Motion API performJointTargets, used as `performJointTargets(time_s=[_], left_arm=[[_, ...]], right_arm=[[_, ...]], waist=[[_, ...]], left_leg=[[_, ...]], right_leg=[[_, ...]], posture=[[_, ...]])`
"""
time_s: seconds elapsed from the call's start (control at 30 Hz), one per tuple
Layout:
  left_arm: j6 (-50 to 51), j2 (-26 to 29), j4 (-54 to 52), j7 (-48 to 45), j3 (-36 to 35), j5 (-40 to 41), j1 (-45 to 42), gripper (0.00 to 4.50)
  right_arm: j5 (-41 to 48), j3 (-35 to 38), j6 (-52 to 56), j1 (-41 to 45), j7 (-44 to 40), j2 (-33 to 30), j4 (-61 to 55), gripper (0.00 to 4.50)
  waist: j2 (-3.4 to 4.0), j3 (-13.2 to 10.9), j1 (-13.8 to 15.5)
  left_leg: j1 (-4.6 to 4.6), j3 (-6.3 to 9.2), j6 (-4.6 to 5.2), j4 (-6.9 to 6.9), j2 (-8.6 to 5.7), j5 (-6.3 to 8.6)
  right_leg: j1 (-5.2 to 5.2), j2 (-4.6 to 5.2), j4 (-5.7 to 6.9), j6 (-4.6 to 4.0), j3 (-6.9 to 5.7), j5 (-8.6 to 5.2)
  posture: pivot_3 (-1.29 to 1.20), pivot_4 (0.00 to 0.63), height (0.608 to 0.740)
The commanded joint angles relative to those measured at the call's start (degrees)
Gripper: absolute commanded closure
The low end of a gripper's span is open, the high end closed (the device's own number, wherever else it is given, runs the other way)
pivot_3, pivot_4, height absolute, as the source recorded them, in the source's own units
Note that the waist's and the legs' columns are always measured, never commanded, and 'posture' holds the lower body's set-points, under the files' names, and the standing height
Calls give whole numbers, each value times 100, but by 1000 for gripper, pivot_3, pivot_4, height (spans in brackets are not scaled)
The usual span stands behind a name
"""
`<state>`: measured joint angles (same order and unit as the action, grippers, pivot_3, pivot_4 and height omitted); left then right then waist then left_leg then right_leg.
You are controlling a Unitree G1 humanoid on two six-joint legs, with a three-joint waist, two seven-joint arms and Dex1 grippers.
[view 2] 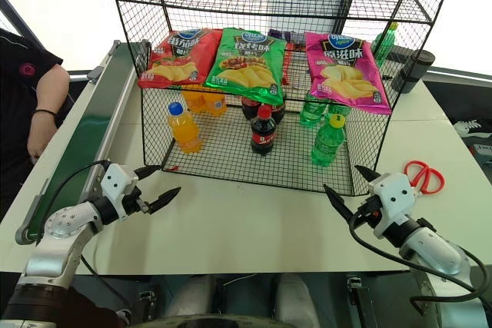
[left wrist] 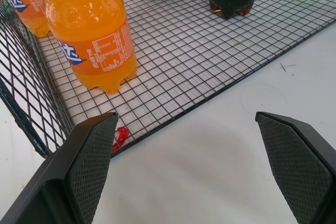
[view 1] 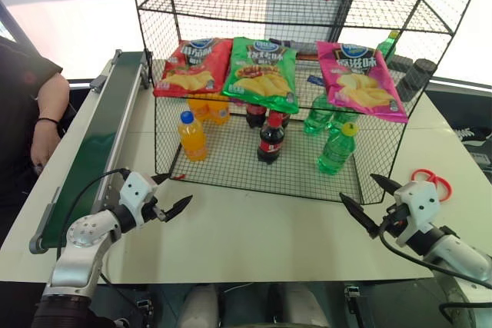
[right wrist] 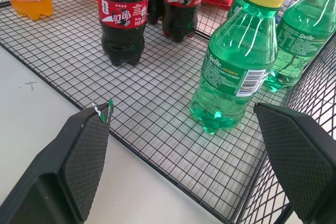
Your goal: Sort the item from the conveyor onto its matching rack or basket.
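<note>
A translucent green plastic bottle (right wrist: 233, 61) with a yellow cap stands upright, long axis vertical, on the black wire-grid basket (view 1: 231, 170) floor, toward the basket's right front corner. In front of the basket, over the smooth white desk (view 1: 269, 228), the left tool (view 1: 171, 193) and right tool (view 1: 370, 200) both hover empty, textured black fingers spread wide apart.

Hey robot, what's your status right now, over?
Left gripper and right gripper both open, empty. Green bottle standing in wire basket. Conveyor bare. Nothing in the way.
</note>
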<state>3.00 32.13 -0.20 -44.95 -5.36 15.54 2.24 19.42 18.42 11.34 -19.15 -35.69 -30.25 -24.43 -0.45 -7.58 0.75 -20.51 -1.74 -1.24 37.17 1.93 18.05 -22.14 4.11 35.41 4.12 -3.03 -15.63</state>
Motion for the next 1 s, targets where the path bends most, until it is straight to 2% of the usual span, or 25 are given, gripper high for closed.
performJointTargets(time_s=[0.03,1.0], left_arm=[[-57,16,-182,6,-88,44,-33,0],[86,-2,-390,107,-73,50,94,0]], right_arm=[[25,29,-127,67,-11,-3,-24,29],[-81,-242,-315,136,72,145,148,29]], waist=[[0,0,0],[0,0,0]], left_leg=[[0,0,0,0,0,0],[0,-1,0,0,0,0]], right_leg=[[0,0,0,1,0,0],[-2,2,0,0,0,0]], posture=[[0,150,740],[0,150,740]])
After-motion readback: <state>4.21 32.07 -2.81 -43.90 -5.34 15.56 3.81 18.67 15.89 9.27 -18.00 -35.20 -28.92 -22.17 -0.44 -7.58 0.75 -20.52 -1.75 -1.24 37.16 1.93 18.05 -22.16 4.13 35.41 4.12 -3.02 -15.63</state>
